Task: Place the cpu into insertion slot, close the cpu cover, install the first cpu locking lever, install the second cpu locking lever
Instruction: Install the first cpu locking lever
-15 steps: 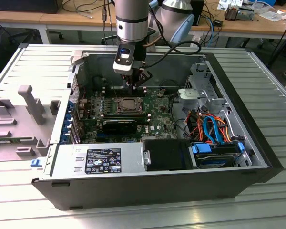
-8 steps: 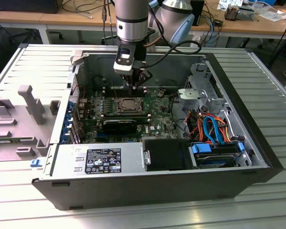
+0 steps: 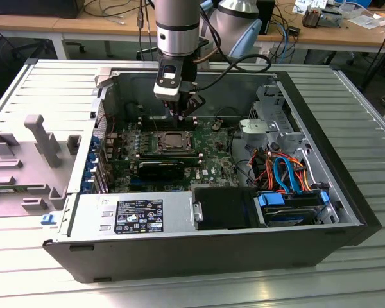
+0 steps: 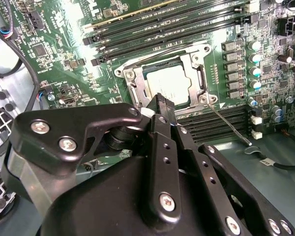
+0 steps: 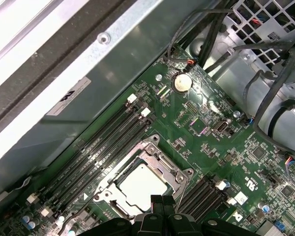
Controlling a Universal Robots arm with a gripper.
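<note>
1. On the slatted bench [image 3: 346, 102] an open computer case [image 3: 212, 256] lies on its side, near the middle of the bench. A grey fixture [image 3: 38, 147] stands beside it at the exterior view's left.
2. Along the case's near edge sit a power supply [image 3: 135, 215] and, toward the corner at the exterior view's right, a drive [image 3: 289, 208] with blue and orange cables.
3. The motherboard [image 3: 212, 163] covers the case floor toward the far wall.
4. The arm [image 3: 176, 25] comes down into the case from above. Its gripper [image 3: 183, 114] hangs over the far side of the board.
5. The gripper's fingers [image 5: 157, 200] are pressed together with nothing between them. In the second wrist view the gripper [image 4: 162, 104] is just off one edge of the socket; contact cannot be judged.
6. The insertion slot [image 3: 159, 142] lies mid-board, flanked on two sides by long memory slots [image 4: 167, 24].
7. The cpu cover [image 4: 196, 78] lies flat over the slot, its window framing the chip.
8. The cpu [image 4: 166, 81] is seated in the slot, metal top up. It is nearly square, its edges parallel with the memory slots.
9. A thin wire lever [image 4: 231, 126] runs out from one socket corner, slanting across the adjacent memory slots. Whether it is latched cannot be told.
10. A coin battery [image 5: 182, 83] sits on the board nearer the case's far wall.
</note>
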